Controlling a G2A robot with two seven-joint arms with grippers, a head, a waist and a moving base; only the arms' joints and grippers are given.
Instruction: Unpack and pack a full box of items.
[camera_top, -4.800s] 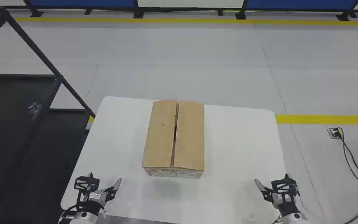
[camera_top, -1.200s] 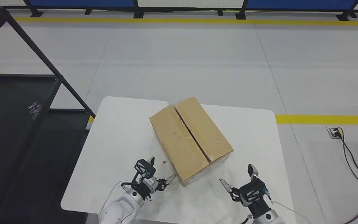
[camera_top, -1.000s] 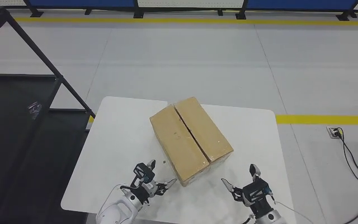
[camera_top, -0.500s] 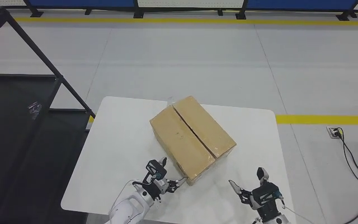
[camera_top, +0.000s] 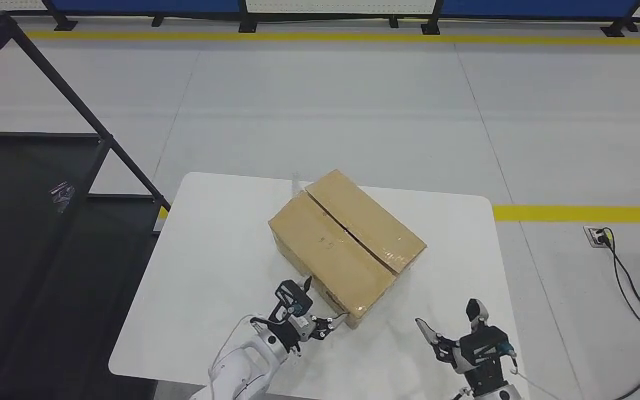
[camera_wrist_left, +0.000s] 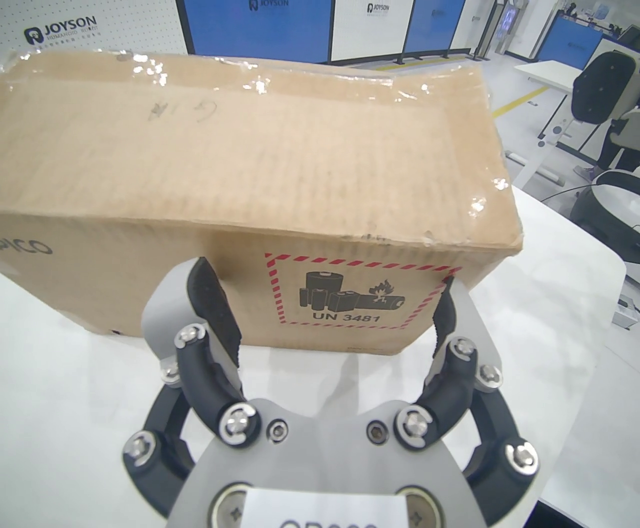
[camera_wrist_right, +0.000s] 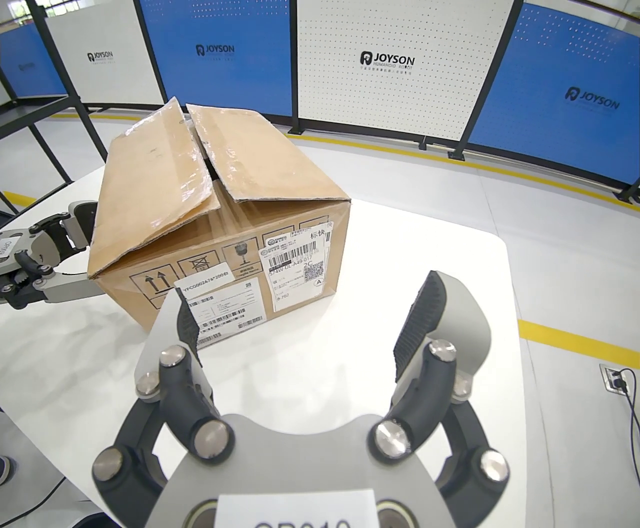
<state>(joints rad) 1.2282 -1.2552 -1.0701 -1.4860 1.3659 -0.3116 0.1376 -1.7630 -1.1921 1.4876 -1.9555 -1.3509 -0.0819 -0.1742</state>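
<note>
A brown cardboard box lies skewed on the white table, its two top flaps down with a seam between them. In the right wrist view the box shows flaps slightly lifted and paper labels on its side. My left gripper is open, its fingertips right at the box's near end, by the red-framed battery label. My right gripper stands open near the table's front right, apart from the box.
The table's right part is bare white surface. A black metal rack stands off the table's left side. Yellow floor lines and blue panels lie beyond.
The box has turned further anticlockwise. My left gripper has moved right along the box's near end; my right gripper has drawn back toward the front right corner.
</note>
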